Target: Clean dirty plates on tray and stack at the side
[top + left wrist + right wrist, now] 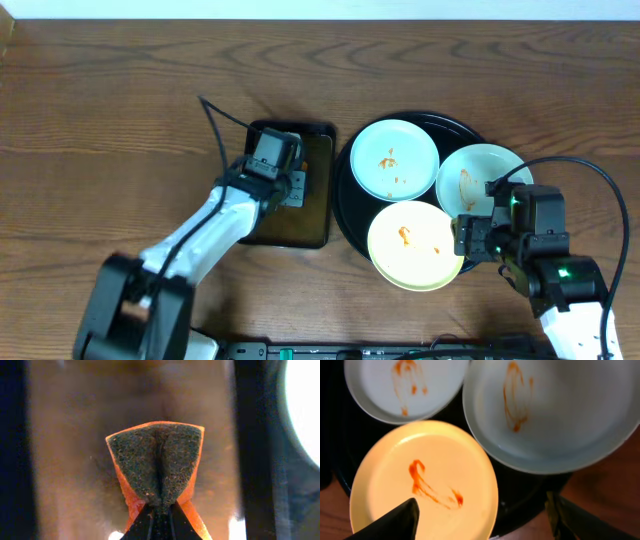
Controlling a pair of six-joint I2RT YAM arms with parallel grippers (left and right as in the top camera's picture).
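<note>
Brown wooden table (100, 120) from above, with a round tray (345, 212) right of centre and a small tray (315, 205) just beside it on the left. On the round tray, three smeared plates: left pale plate (394, 160), right pale plate (480, 175), and cream plate (412, 245) nearest the robot. Over the small tray, left gripper (285, 180); at the cream plate's right edge, right gripper (470, 240). No plates stacked at the side yet.

From the left wrist: left gripper (157, 510) clenched on a sponge (157, 465), folded in two, dark scrubbing face toward the camera, orange backing at the edges. Beneath it, the small tray's glossy brown floor (75, 435). Off to the right, past a dark rim, a white plate edge (305, 405), probably the left pale plate. So, likely: sponge to travel rightward, that plate being nearest this arm.

From the right wrist: right gripper (482, 510) spread wide, gripping nothing, one finger over the cream plate (430, 485), the other beyond the round tray (520, 495) above bare wood. Straight ahead, both pale plates (405, 385) (555, 415), streaks showing. Probably best placed to steady the cream plate.
</note>
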